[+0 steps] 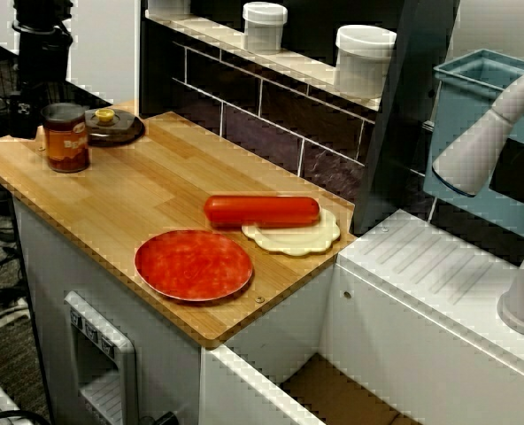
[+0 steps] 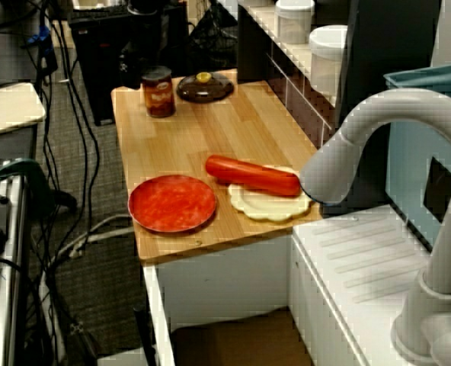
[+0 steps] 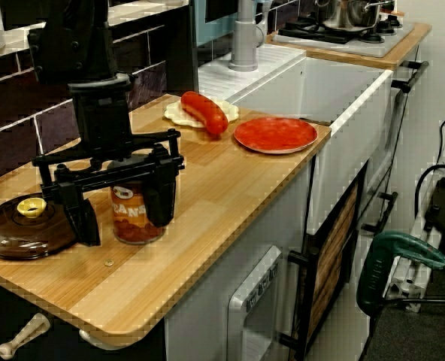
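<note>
In the view from the counter's end, my black gripper [image 3: 125, 226] hangs over the left part of the wooden counter [image 3: 230, 195] with its jaws spread wide. A brown jar with an orange label [image 3: 136, 216] stands upright and shows between the two fingers [image 3: 82, 218]. The right finger overlaps the jar's side, and I cannot tell whether it touches. Nothing is clamped. From the sink side, the jar [image 1: 65, 137] stands near the counter's far corner, with the dark arm [image 1: 42, 53] just behind it.
A brown lid with a yellow knob [image 3: 19, 226] lies beside the jar. Further along, a red sausage [image 1: 262, 211] rests across a cream scalloped plate [image 1: 297, 237], next to a red plate [image 1: 194, 264]. Beyond stand a grey faucet [image 2: 363, 137], a white sink [image 1: 439, 266] and shelf canisters [image 1: 364, 60].
</note>
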Tool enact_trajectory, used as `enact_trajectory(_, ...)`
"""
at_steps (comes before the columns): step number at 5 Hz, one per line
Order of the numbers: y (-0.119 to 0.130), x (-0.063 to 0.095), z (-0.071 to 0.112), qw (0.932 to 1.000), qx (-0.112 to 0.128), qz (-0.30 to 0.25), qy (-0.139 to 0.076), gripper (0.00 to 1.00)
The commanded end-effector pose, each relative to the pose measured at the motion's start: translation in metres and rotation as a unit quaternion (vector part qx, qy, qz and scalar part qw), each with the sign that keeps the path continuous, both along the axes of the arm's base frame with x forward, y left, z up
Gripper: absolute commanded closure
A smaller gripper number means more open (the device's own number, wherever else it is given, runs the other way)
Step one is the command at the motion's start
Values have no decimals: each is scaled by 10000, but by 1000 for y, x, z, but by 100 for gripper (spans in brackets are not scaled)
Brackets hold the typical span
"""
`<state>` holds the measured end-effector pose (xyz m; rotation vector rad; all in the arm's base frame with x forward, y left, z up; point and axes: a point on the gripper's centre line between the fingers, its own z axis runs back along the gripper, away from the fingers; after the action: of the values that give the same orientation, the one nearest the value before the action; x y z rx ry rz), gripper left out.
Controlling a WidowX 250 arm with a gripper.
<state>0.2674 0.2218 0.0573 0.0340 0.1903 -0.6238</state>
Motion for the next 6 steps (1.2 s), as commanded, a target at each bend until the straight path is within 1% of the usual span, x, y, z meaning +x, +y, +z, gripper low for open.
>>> enact_trajectory(1,-47,23,13,9938,-659,-890,-54,0)
enact_trajectory(2,-65,25,13,9907,-875,-1037,-99,0)
enact_trajectory(3,-79,27,10,9893,-1001,-1057,-105,0)
enact_trajectory(4,-86,33,10,9890,-1097,-992,-75,0)
enact_trajectory(5,-99,42,13,9877,-1179,-1026,-54,0)
enact_trajectory(6,-116,50,13,9859,-1272,-1088,33,0)
